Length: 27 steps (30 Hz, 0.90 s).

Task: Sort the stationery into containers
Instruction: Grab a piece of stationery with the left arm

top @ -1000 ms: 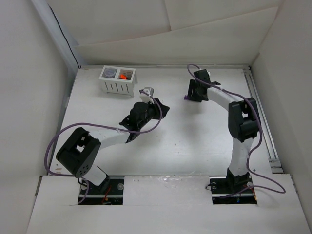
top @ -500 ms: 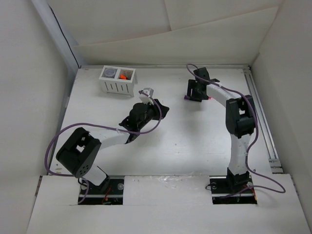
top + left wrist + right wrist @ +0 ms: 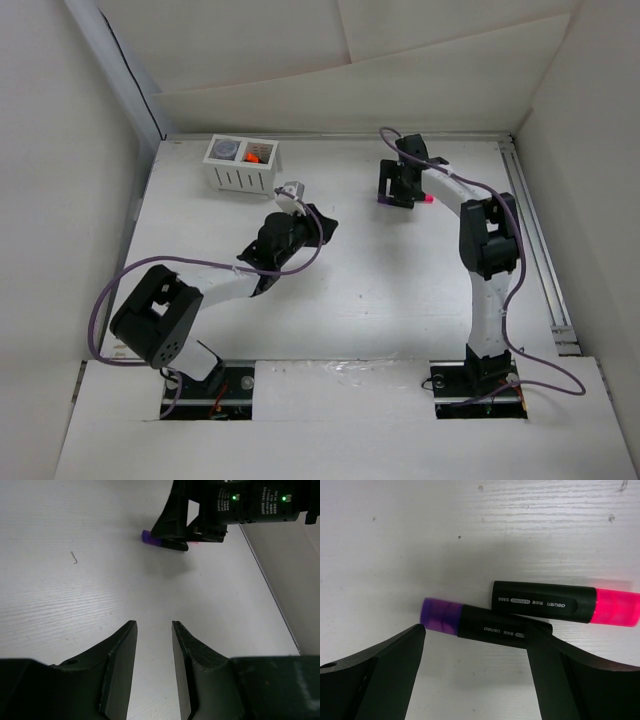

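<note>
Compared with a second ago, the right end effector [image 3: 397,192] is seen to have shifted slightly left and towards the far edge of the table [image 3: 400,290], so that the pink-capped highlighter [image 3: 428,199] is now uncovered beside it. The left end effector [image 3: 326,222] is drawn back a little towards its base. The white organiser [image 3: 243,178] is unchanged at the far left, with a round piece [image 3: 228,149] in one compartment and an orange piece [image 3: 254,155] in the other.

In the right wrist view, the right end effector [image 3: 477,630] is spread wide, with the purple-capped highlighter [image 3: 485,626] lying across the gap between its fingers; nothing is gripped yet. The pink-capped highlighter [image 3: 565,603] lies just beyond, almost touching the purple one. The left end effector [image 3: 152,625] is held only narrowly apart and empty, well away from both highlighters.

The shift is judged to be an alignment for picking the purple-capped highlighter; two items are still to be sorted.
</note>
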Available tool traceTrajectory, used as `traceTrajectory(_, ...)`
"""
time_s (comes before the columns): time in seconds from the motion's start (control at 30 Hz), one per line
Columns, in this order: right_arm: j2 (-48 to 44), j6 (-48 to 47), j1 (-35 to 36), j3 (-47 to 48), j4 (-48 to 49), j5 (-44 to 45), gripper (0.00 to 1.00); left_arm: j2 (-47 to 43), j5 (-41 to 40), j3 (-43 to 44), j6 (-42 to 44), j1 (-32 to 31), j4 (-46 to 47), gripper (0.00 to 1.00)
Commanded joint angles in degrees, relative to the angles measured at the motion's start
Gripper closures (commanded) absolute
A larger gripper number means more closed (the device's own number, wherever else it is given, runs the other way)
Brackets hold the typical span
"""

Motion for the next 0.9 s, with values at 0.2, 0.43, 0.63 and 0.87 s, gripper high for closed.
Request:
traceTrajectory(0.2,0.36,-0.08,-0.37,0.2,-0.6,-4.34,0.19,-8.45,-2.46,-1.44,0.13,0.87,0.07,0.69)
traceTrajectory(0.43,-3.24,0.53,1.47,-5.33,0.79,-6.97,0.23,-9.07,-2.99,-1.44,0.65,0.87,-0.98,0.69)
traceTrajectory(0.63,-9.21,2.3,4.54,-14.81,5.9,-11.8,0.23,-8.46,-3.52,-1.44,-0.04,0.87,-0.98,0.69)
traceTrajectory(0.87,-17.29,7.48,5.17,-19.66,11.71,-15.76,0.19,-6.18,-4.04,-1.44,-1.19,0.87,-1.6,0.67)
